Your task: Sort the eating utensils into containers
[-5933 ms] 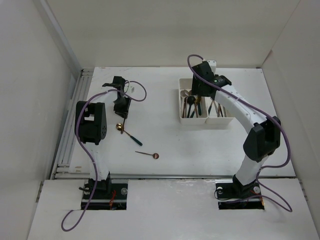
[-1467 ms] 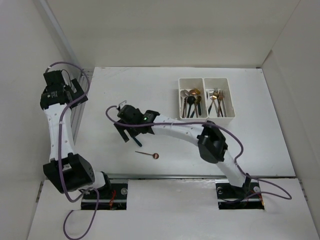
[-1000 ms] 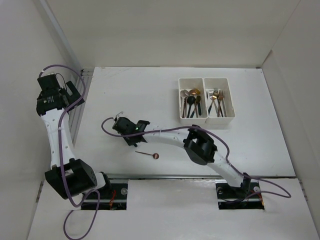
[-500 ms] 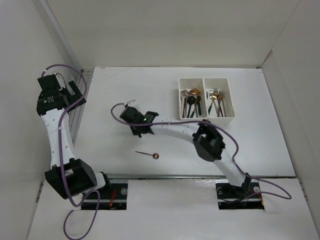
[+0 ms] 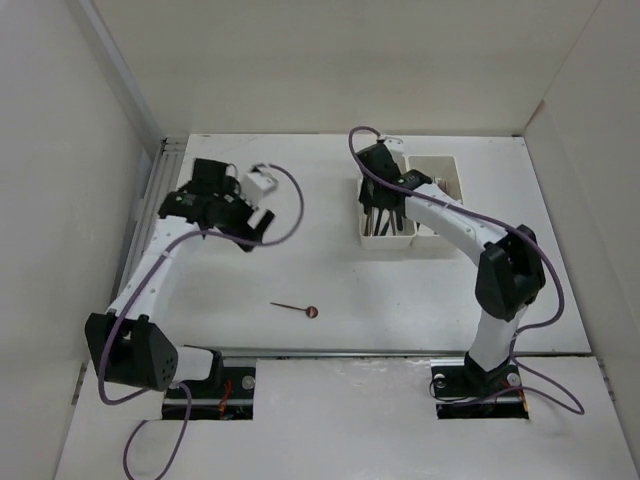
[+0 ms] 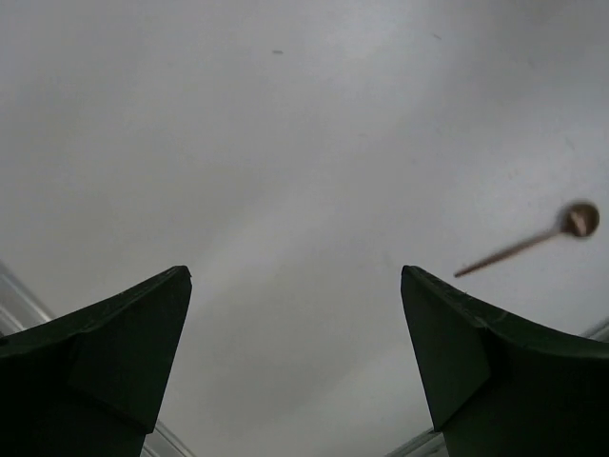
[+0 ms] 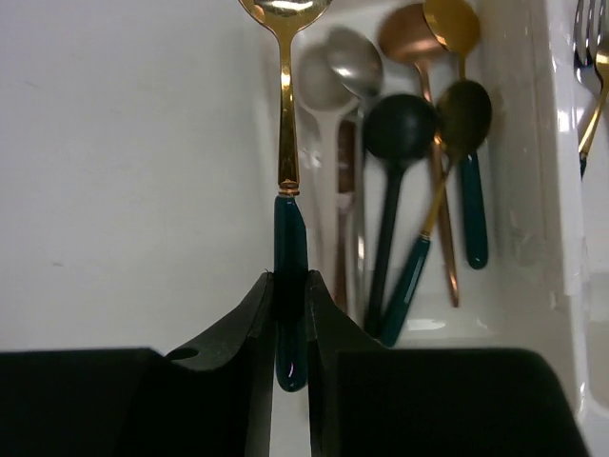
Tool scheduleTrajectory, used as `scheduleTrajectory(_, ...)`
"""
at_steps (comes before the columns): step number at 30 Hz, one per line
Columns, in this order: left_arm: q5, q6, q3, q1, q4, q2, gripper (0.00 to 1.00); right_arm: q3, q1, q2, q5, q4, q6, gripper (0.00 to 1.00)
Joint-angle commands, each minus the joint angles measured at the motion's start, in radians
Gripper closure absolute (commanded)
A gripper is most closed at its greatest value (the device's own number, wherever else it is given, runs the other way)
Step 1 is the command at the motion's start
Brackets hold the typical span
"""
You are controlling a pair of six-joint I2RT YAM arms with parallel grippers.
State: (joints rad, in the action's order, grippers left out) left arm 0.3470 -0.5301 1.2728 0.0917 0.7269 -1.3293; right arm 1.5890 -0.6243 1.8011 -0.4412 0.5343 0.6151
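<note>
Nearest, at lower centre of the overhead view, a copper spoon (image 5: 297, 307) lies alone on the table (image 5: 330, 260). It looks light, stiff and slick. Lying flat, it is probably best pinched across its thin stem near mid-length. Farther back, at left, the left gripper (image 6: 295, 286) hangs with fingers spread, empty. Farthest, at upper right, the right gripper (image 7: 289, 286) is pinching the teal handle of a gold spoon (image 7: 285, 143) at the left edge of the spoon bin (image 5: 365, 236). Whether the spoon is inside the rim cannot be told. The fork bin (image 5: 452, 200) adjoins it. Half a second earlier the right arm reached mid-table and the left stood by the wall. The copper spoon is unmoved.
</note>
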Motion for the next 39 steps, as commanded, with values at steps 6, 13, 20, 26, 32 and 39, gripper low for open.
scheduleTrajectory(6, -0.057, -0.481, -0.19, 0.396, 0.06, 0.082, 0.07, -0.017, 0.104, 0.096, 0.064, -0.02, -0.107, 1.0)
scheduleTrajectory(13, -0.057, -0.533, -0.288, 0.624, 0.0, 0.045, 0.06, 0.0, 0.159, 0.153, 0.092, 0.044, -0.176, 0.75)
scheduleTrajectory(20, -0.08, -0.596, -0.391, 0.712, -0.079, 0.012, 0.06, 0.0, 0.159, 0.052, 0.081, 0.046, -0.207, 0.28)
scheduleTrajectory(26, -0.08, -0.616, -0.425, 0.721, -0.132, -0.113, 0.19, 0.019, 0.159, -0.057, 0.09, 0.075, -0.216, 0.2)
scheduleTrajectory(32, -0.141, -0.607, -0.472, 0.749, -0.233, -0.171, 0.26, -0.003, 0.159, -0.177, 0.102, 0.084, -0.216, 0.2)
scheduleTrajectory(39, -0.194, -0.577, -0.483, 0.749, -0.238, -0.306, 0.52, -0.075, 0.159, -0.305, 0.092, 0.053, -0.207, 0.2)
